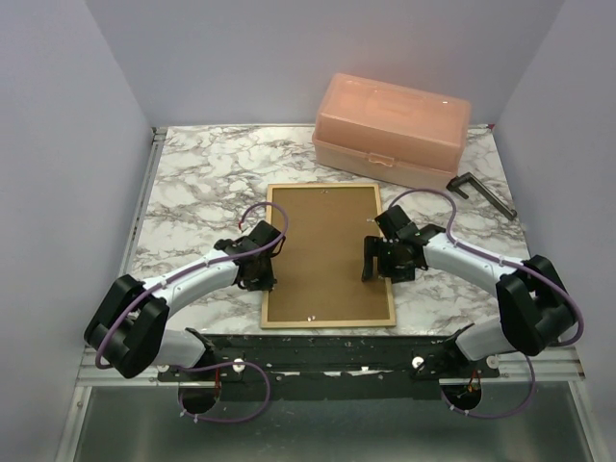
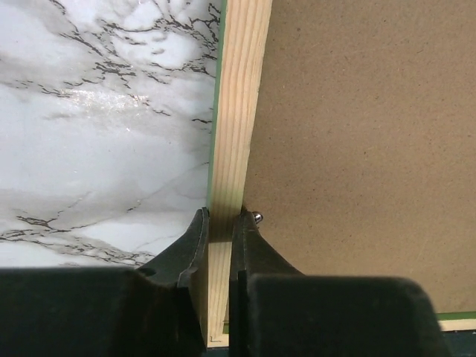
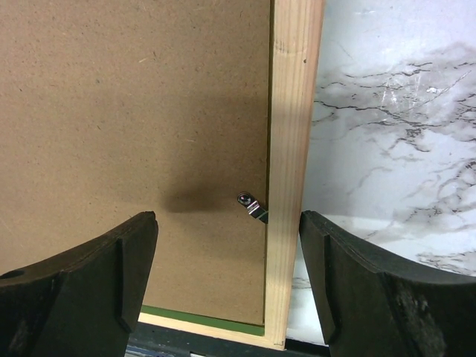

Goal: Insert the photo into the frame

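While the frame lies face down on the marble table, wood side up, the left gripper is squeezed tight on its left long side. That side runs straight ahead of the gripper. The right gripper is spread wide and holds nothing. The frame's right long side sits between its fingers, with a small metal clip just ahead. The brown backing panel fills the frame. The photo cannot be seen; maybe it is under the panel. The right gripper is nearest the clip, so I think the clip is its job.
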`<state>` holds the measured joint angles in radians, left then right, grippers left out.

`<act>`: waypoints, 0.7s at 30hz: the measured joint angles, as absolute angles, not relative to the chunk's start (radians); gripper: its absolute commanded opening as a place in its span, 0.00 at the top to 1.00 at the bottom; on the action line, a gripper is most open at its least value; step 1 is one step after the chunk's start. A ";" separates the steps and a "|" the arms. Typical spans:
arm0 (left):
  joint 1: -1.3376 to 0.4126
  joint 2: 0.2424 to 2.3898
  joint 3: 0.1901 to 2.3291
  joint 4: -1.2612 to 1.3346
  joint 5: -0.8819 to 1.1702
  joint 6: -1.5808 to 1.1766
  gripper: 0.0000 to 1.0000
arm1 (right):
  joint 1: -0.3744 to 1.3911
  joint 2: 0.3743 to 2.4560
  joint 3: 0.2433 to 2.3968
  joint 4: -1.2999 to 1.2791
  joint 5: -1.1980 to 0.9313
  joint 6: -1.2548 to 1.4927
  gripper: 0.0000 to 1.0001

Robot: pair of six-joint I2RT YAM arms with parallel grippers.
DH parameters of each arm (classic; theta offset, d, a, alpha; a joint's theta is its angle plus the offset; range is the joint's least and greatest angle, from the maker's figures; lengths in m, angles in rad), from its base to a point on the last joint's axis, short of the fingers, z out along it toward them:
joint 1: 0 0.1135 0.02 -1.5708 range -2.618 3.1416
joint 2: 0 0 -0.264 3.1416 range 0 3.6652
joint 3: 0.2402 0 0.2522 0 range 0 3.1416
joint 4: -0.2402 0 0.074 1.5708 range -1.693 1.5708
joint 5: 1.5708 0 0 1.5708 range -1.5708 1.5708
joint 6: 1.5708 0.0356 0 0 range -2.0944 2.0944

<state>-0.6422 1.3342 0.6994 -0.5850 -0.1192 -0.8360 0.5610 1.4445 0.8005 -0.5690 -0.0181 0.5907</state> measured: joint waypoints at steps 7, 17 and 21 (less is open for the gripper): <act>-0.646 1.335 0.700 -0.585 -0.122 -0.834 0.99 | 0.546 1.446 0.800 -0.566 -0.030 0.590 0.15; -0.656 1.252 0.693 -0.624 -0.120 -0.870 0.28 | 0.435 1.393 0.799 -0.548 -0.130 0.582 0.08; -0.656 1.156 0.685 -0.620 -0.086 -0.891 0.22 | 0.402 1.377 0.813 -0.558 -0.158 0.579 0.06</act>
